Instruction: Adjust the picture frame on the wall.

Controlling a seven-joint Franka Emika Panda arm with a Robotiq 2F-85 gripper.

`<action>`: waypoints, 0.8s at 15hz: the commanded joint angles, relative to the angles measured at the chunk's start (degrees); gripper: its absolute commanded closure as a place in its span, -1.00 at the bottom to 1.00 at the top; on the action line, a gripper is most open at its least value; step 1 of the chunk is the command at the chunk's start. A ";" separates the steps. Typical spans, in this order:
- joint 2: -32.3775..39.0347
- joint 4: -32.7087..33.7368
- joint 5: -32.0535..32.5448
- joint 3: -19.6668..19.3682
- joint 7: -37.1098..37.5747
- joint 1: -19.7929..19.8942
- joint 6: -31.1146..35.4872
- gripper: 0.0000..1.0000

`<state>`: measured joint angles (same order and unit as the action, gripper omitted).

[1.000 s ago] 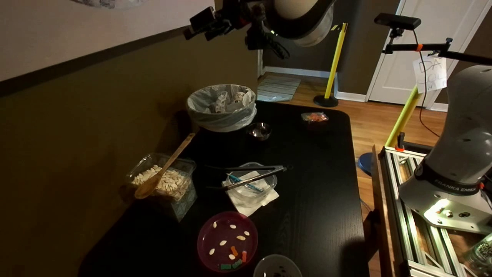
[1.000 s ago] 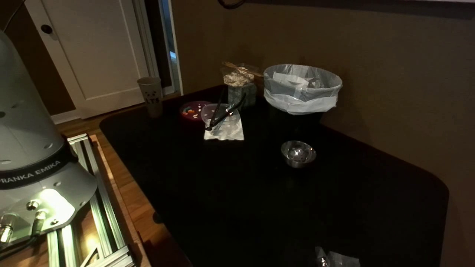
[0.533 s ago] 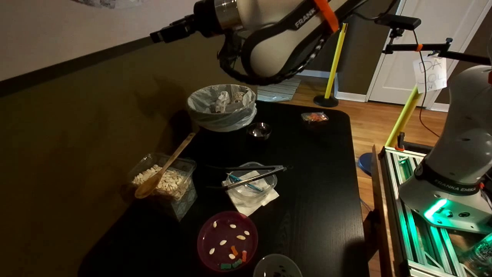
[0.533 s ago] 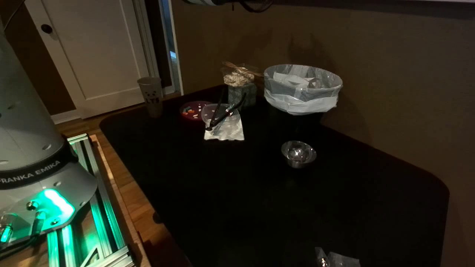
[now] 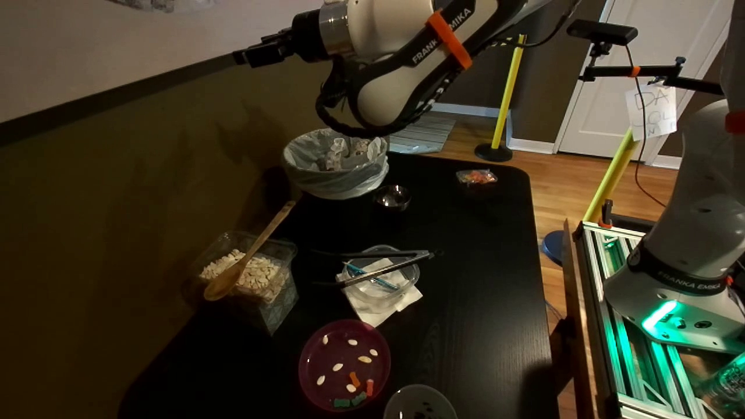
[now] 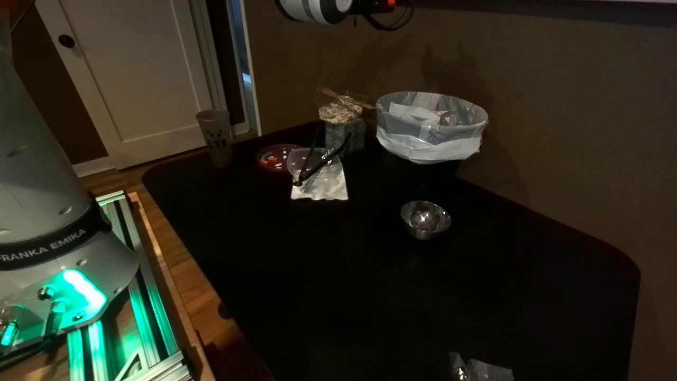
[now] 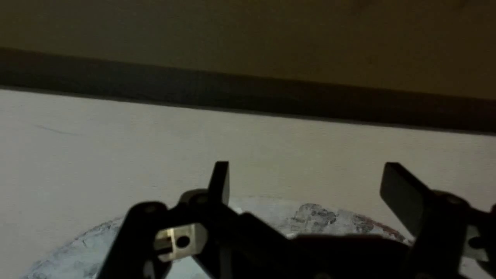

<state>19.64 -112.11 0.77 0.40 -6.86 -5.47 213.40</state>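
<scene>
The picture frame is a large pale panel with a dark lower edge, high on the olive-brown wall. Only its lower part shows; a thin strip of the frame shows at the top of an exterior view. In the wrist view, the frame fills the lower half, with a round grey-white print on it, and the wall lies across the top. My gripper points at the frame near its lower edge. In the wrist view, the gripper is open, with nothing between its fingers. I cannot tell whether it touches the frame.
Below the arm, a lined bin stands against the wall by the black table. On the table are a tub with a wooden spoon, tongs, a purple plate, a metal bowl and a cup.
Over the last second the arm has swung left and toward the wall, bringing my gripper up to the frame's lower edge. In the last half second it shifts slightly. The base light turned from white to green.
</scene>
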 commanded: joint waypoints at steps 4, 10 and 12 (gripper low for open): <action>12.38 12.84 1.12 0.92 2.10 0.48 6.77 -1.00; 22.12 24.85 4.23 1.15 2.70 1.47 4.82 -1.00; 24.24 27.46 3.19 1.41 3.72 1.77 3.98 -1.00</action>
<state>38.95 -91.24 3.88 1.11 -5.34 -4.64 218.27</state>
